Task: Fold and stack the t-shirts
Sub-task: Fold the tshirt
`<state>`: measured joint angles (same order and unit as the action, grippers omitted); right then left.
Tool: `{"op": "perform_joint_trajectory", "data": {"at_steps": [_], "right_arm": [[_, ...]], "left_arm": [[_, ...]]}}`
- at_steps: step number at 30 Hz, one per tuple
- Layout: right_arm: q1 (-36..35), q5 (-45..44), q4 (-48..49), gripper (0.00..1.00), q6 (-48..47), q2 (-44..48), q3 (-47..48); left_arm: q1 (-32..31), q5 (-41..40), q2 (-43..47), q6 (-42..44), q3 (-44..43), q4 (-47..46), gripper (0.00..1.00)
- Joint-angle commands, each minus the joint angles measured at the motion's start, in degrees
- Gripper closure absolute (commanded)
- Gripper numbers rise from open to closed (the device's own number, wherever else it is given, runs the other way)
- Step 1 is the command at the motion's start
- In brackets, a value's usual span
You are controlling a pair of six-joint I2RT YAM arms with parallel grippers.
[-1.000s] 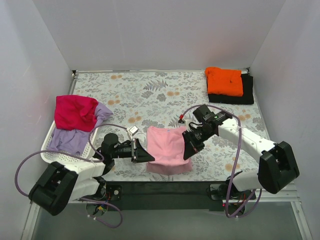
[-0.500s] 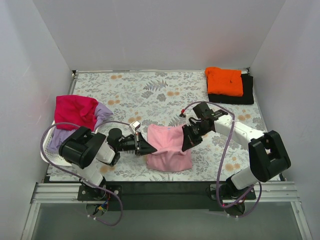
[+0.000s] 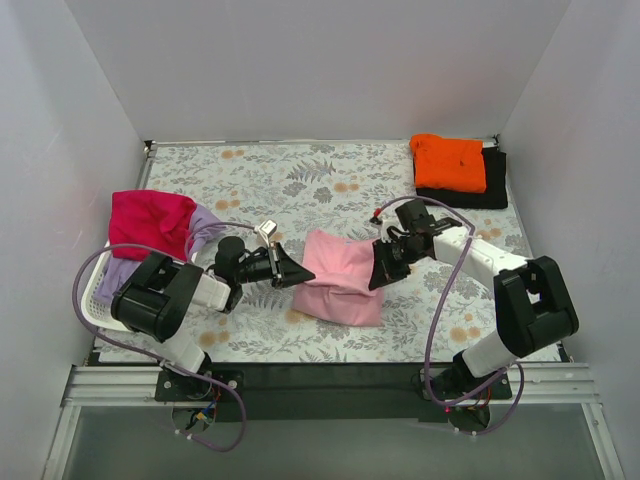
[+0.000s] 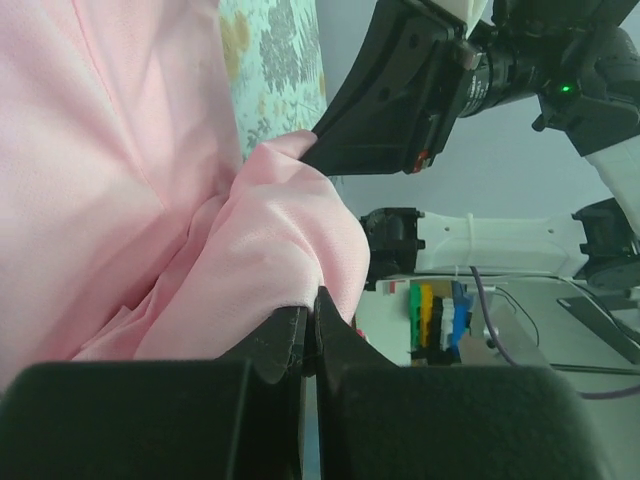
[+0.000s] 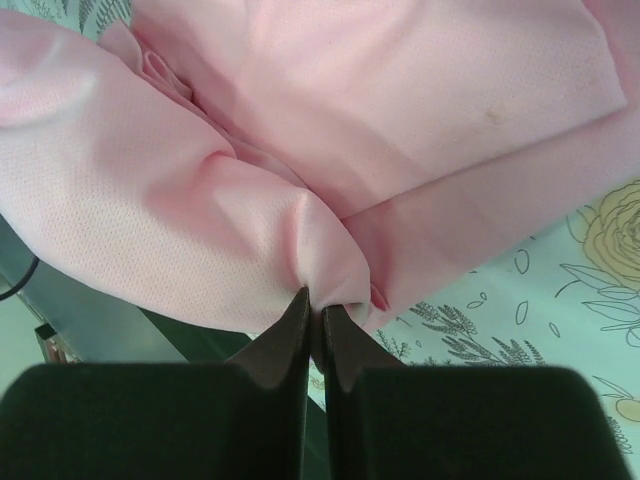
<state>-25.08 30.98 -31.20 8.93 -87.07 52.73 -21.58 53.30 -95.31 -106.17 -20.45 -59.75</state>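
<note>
Top external view: white walls close the floral table (image 3: 300, 180) on its left, far and right sides, and open surface stretches between the far edge and the arms. A white basket (image 3: 92, 305) at the left edge holds the lavender shirt (image 3: 122, 282), with the magenta-red shirt (image 3: 150, 222) heaped over its far rim. At the far right corner the folded orange shirt (image 3: 450, 162) lies on the black shirt (image 3: 497, 185). The light pink shirt (image 3: 340, 278) sits near the middle, its raised edge running left to right and the rest draping toward the near edge. The left gripper (image 3: 290, 274) and right gripper (image 3: 382, 268) are each closed, pinching that edge.
</note>
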Motion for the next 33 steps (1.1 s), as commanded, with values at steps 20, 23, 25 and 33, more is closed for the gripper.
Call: {"op": "perform_joint_trajectory", "data": {"at_steps": [20,23,25,33], "right_arm": [[5.3,2.6,9.5,0.96,1.9,-5.8,5.4],[5.5,3.8,9.9,0.99,2.1,-4.1,4.4],[5.4,4.5,9.7,0.99,2.4,-2.4,3.4],[4.2,4.8,1.5,0.99,2.4,11.1,-2.3]], "left_arm": [[2.3,-3.6,-7.2,8.3,-11.5,11.0,1.0],[2.3,-3.5,-5.5,10.3,-11.4,12.4,1.0],[2.2,-3.1,-2.7,12.0,-10.9,15.0,1.0],[-0.5,-9.8,13.6,27.1,-6.9,36.9,1.0]]}}
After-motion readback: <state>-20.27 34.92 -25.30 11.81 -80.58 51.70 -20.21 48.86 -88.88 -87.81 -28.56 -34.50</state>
